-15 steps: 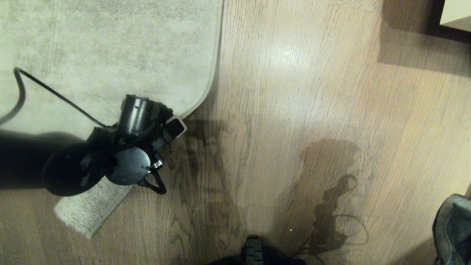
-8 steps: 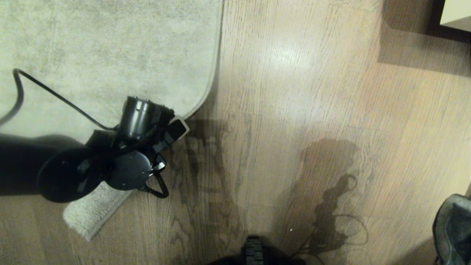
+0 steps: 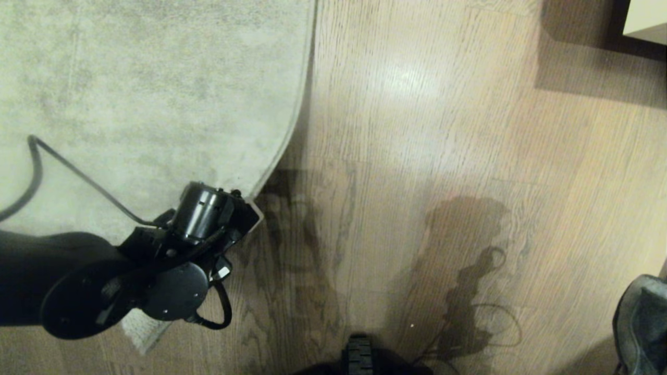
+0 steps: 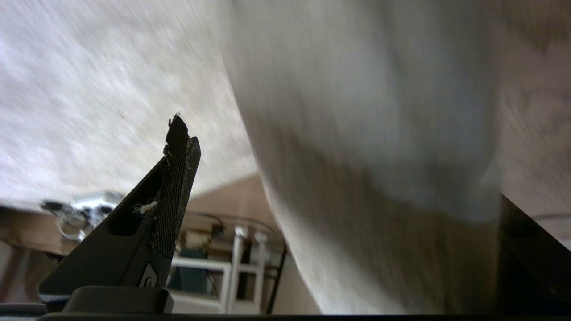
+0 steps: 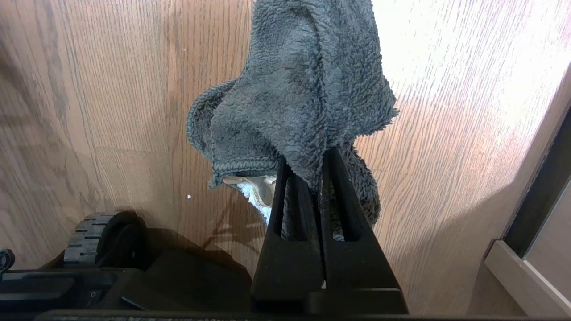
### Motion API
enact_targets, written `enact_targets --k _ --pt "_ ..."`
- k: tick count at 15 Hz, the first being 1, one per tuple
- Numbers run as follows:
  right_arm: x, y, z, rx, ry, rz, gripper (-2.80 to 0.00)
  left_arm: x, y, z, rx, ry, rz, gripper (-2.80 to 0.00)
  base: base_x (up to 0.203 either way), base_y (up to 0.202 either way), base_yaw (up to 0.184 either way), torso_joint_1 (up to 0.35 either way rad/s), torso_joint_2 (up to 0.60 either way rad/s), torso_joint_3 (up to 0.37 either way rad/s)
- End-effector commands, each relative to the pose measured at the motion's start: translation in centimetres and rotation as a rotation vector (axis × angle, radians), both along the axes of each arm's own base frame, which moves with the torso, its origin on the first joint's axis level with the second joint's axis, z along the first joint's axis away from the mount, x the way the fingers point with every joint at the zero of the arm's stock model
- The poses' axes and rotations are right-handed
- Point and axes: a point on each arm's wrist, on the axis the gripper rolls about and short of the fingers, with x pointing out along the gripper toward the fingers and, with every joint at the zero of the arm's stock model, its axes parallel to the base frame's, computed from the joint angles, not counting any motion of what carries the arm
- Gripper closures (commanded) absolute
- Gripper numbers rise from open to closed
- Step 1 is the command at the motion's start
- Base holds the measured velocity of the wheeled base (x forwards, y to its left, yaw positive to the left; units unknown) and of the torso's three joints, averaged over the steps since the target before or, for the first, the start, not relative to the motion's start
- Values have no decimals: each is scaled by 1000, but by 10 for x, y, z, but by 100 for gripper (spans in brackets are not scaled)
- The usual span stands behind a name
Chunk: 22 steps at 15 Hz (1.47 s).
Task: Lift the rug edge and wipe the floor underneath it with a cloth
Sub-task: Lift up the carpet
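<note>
I am working at the near right corner of the rug [image 3: 156, 83] with my left pincer [image 4: 339, 178], low on the left of the head view, where the arm's black wrist covers the fingers. The wrist view shows the pincer's fingers [image 4: 176, 178] spread wide, one dark textured finger on one side and a pale fold of rug filling the gap between it and the other finger at the frame's edge. I cannot tell whether the fold is touching either pad. A strip of the rug's pile is showing on the near side of my wrist [image 3: 140, 333], lying on the wood planks, while the rug's main body is spreading out across the far left of the scene. A thin black cable [image 3: 62, 166] is looping from my left arm over the rug.

The floor [image 3: 417, 156] is taking up the middle and right of the scene, with a bright sheen in the far middle and my own shadow falling across the near planks.

My right pincer [image 5: 312, 178] is hanging at the near right, well above the floor, clamped tight on the cloth [image 5: 294, 102]. The grey fleecy rag is bunching up beyond the closed fingertips, and its edge [image 3: 641, 323] is peeking in at the near right corner of the head view. One wheel of my base [image 5: 96, 236] is sitting on the planks just beside it.
</note>
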Motion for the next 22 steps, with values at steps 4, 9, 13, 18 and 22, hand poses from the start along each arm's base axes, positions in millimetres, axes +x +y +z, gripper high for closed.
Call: enact_targets --k 4,9,13,18,22 --pt "0 0 0 0 1 0 0 -25 17 -19 -5 41 41 -280 0 0 0 0 0 0" --pt "0 0 0 0 1 0 0 -37 25 -33 -49 49 98 -280 0 0 0 0 0 0" --pt "0 0 0 0 1 0 0 -39 27 -42 -85 51 140 -280 0 0 0 0 0 0" --pt "0 0 0 0 1 0 0 -34 25 -48 -78 69 146 -280 0 0 0 0 0 0" --pt "0 0 0 0 1 0 0 -25 21 -49 -110 18 142 -280 0 0 0 0 0 0"
